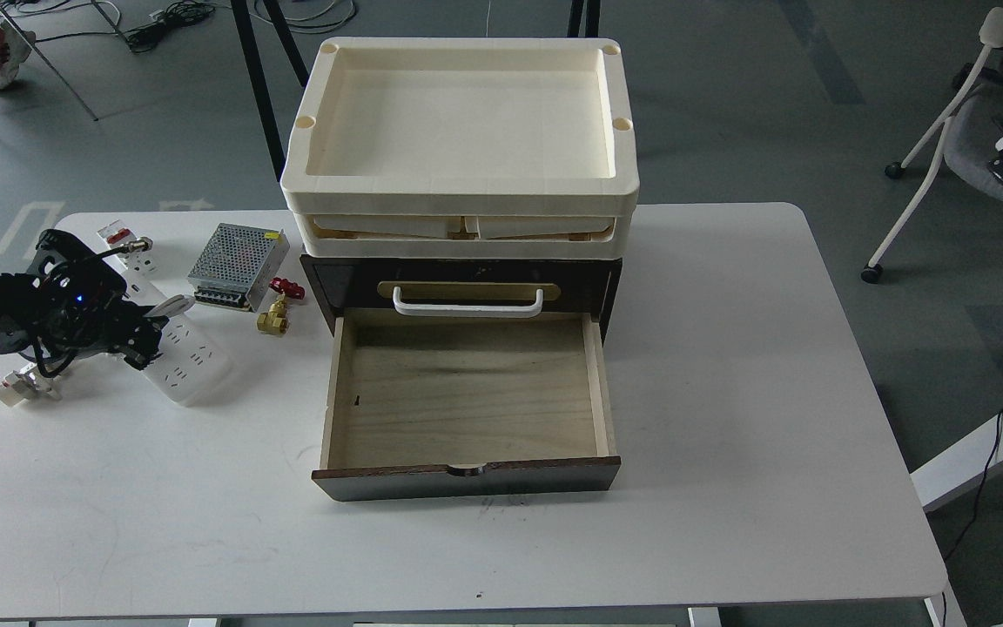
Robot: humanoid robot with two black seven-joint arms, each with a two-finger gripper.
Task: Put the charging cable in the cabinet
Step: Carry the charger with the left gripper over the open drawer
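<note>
Over the power strip (181,361), the left hand (137,341) hides its grip; open cabinet drawer (467,392) lies rightward.

The left arm (23,305) is black and angular, with looping black cables and a small blue light.

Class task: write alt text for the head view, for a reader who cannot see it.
The left claw is over a white power strip at the table's left, beside a dark cabinet with its drawer pulled open and empty. Cream trays sit on the cabinet.
</note>
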